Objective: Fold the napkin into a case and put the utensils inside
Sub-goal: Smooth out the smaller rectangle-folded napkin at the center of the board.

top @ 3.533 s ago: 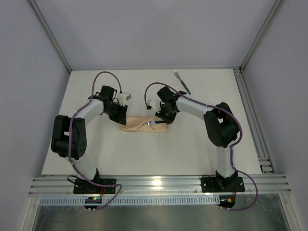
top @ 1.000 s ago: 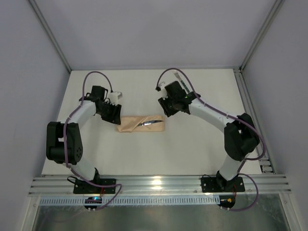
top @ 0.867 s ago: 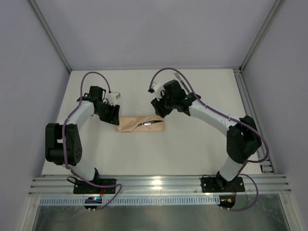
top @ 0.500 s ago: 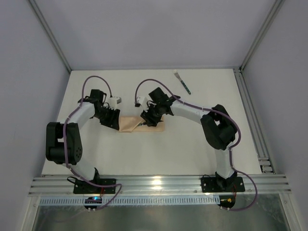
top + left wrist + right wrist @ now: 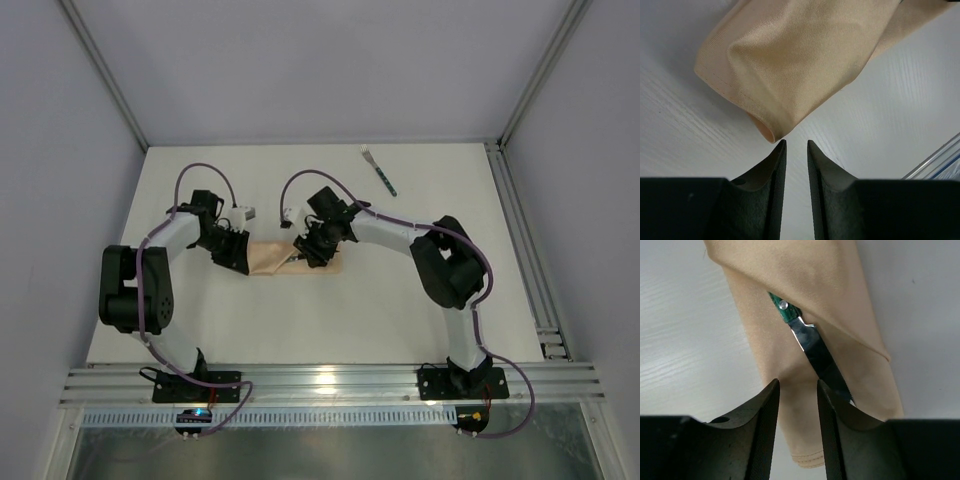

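On my left wrist feed the left gripper [image 5: 796, 142] sits low over the table [image 5: 890, 125] with its jaws nearly together. There is only a thin slot between them, and through it I see bare white surface, so it has hold of nothing. The case [image 5: 795, 60] lies straight ahead of it. Its rounded, folded corner comes down to just in front of the left fingertip [image 5: 777, 155], close enough that I cannot say whether the two touch. The rest of the cloth spreads away ahead and up to the right of the jaws.

The right gripper [image 5: 797, 382] stands moderately open above the other part of the case. Cloth fills the gap between its two fingers, with a small pucker just ahead of the tips. I cannot tell whether the pads press on the cloth, but the jaws are not closed on anything. Just ahead of this gripper, slightly to its right, lies the knife [image 5: 815, 350] — its dark green handle is tucked under the diagonal flap, and its silvery blade runs back out toward the right finger, with the tip ending just beside it.

From the overhead camera both grippers are at the case, the left one at one end and the right one over the other half, pointing toward each other. The fork [image 5: 379, 170] lies on the table well beyond the right gripper — clear of the cloth.
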`<state>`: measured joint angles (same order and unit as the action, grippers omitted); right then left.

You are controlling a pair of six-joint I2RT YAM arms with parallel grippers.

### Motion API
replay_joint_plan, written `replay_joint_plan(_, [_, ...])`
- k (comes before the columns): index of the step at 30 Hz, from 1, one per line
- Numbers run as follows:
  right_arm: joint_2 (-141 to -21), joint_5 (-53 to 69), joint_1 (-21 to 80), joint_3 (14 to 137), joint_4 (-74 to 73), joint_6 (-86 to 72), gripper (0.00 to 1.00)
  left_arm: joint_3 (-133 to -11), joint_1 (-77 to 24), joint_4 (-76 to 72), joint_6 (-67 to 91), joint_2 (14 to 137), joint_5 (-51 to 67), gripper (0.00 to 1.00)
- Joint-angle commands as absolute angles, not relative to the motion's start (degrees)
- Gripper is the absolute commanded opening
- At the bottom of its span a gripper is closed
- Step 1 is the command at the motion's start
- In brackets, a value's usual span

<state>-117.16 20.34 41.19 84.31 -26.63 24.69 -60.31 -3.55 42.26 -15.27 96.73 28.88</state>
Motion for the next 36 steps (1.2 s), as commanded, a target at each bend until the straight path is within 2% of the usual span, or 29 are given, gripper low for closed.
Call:
replay_joint_plan(1, [-117.7,25.4,41.7,85.7,-30.1,24.8,0.39,-59.9,-3.3,41.1,-15.5,96.7,31.2,0.24])
replay_joint_plan(8, [-113.6,32.3,41.7,83.8,-29.7,26.5,0.36,-60.0,-3.3,41.1,-15.4,96.1,31.4,0.24])
replay_joint_plan(18, [-116.2,19.3,39.0,88.3,-26.5,17.6,0.46,-59.8,-3.3,41.0,-15.4,95.5,30.9,0.24])
replay_joint_plan(29, [-117.9,17.1,38.7,89.2,-24.4,16.8,0.48,-59.5,-3.3,40.7,-15.4,96.0,31.2,0.23])
replay_joint_plan(36, [-121.4,18.4,38.0,90.4,-29.0,16.1,0.48,-59.5,-3.3,40.7,-15.4,95.9,31.3,0.2])
